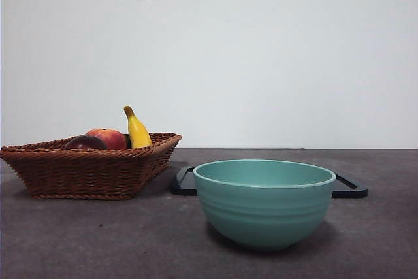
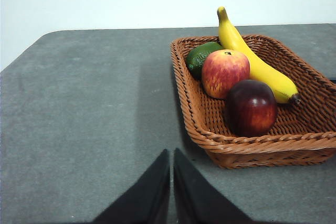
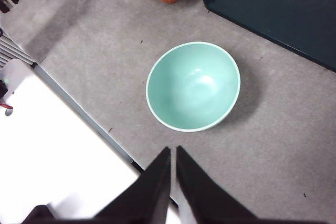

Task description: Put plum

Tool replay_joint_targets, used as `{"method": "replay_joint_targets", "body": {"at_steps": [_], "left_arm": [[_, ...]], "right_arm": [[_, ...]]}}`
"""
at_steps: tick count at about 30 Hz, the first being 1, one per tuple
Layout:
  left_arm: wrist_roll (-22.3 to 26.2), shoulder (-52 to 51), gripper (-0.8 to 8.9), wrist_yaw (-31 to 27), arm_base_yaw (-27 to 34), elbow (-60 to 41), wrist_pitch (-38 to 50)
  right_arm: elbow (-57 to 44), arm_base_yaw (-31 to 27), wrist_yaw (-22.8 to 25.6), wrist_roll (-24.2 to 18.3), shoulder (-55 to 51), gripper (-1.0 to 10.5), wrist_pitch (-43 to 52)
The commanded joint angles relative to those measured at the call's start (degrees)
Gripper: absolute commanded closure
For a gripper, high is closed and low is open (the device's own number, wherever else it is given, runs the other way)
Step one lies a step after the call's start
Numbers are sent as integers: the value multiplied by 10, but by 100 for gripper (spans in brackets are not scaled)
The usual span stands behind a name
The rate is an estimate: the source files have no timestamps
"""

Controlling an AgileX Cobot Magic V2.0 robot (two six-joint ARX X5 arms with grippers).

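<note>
Nothing grabbed yet: plum (image 2: 251,107) sits in the basket (image 2: 195,114) at the peach's (image 2: 225,73) 5 o'clock, left gripper (image 2: 171,182) clenched and needs opening, right gripper (image 3: 172,179) clenched above the bowl (image 3: 193,86).

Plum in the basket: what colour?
Dark maroon-purple, glossy; the plum shows best in the left wrist view, lying in the wicker basket.

left gripper (image 2: 171,182) fingers closed, right gripper (image 3: 172,179) likewise — both idle
</note>
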Motion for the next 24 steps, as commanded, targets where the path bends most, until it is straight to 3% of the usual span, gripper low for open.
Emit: {"method": "replay_joint_targets", "body": {"at_steps": [1,9,13,24], "left_arm": [[-2,-1,803,-2,1,-11,-5],[-2,-1,803,-2,1,-11,-5],[-2,-1,803,-2,1,-11,-5],[-2,-1,803,-2,1,-11,-5]], "right_arm": [[9,3,0,-6,3,941,5],[9,3,2,-8,3,941,8],[9,-26,3,-49,-9,941,11],[-43,-257,18,-135,-124,941,190]]}}
